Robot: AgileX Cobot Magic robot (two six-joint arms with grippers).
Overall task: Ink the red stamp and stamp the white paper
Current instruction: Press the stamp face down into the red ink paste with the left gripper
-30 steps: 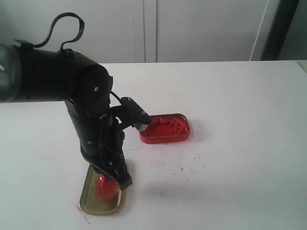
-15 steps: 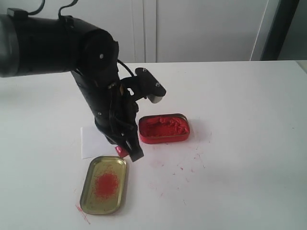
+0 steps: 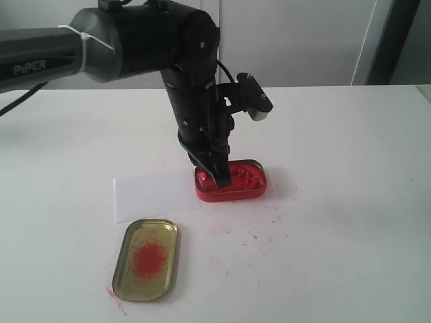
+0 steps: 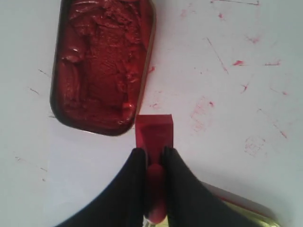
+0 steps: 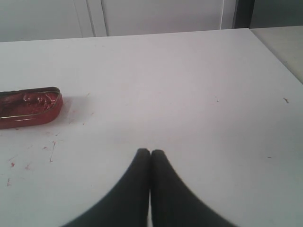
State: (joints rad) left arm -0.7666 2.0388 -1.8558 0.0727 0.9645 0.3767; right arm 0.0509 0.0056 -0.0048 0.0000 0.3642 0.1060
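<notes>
Black left gripper (image 4: 153,153) clamps the stem of the small red T-shaped plastic stamp (image 4: 154,132). The stamp's head sits just beside the rim of the red oval tin of ink paste (image 4: 102,61). Red smears mark the white tabletop (image 4: 227,118).

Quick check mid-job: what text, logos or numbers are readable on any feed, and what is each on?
"PiPER": white lettering on the black robot arm link, exterior view.
No readable marks on the red oval ink-paste tin, the gold oval lid, the white paper slip or the small red T-shaped stamp in the left claw.
Wrist views: none.
</notes>
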